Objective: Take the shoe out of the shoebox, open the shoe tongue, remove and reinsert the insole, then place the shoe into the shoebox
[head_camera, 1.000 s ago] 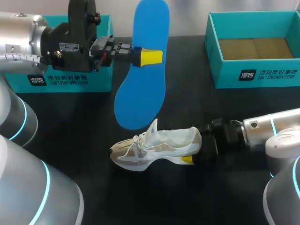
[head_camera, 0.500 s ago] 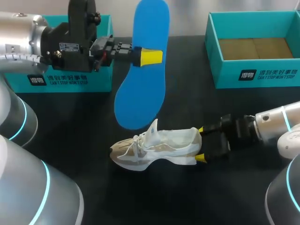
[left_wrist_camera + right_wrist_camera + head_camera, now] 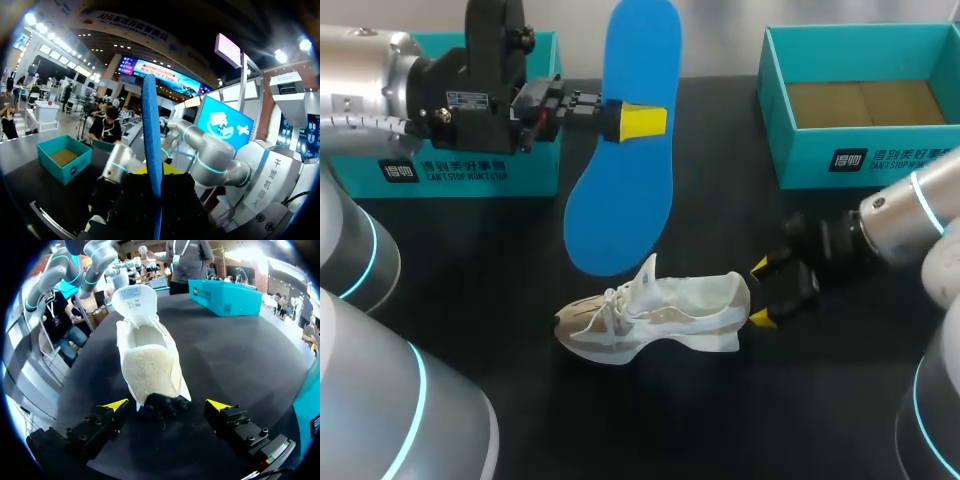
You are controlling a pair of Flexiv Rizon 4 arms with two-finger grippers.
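**Right end effector backs off the heel**

On the black bench [image 3: 720, 420], the open teal cardboard shoebox [image 3: 860, 160] sits at the upper right. My left end effector [image 3: 638, 121] is clamped on the long blue foam insole [image 3: 620, 200], holding it up in the upper middle of the frame. The white mesh sneaker [image 3: 650, 315] lies at lower centre, tongue raised. A second ago my right end effector [image 3: 760, 293] sat around its heel. It has since drawn back to the right, fingers apart, just clear of the shoe. I judge the insole goes back in next, into a sneaker nothing now steadies.
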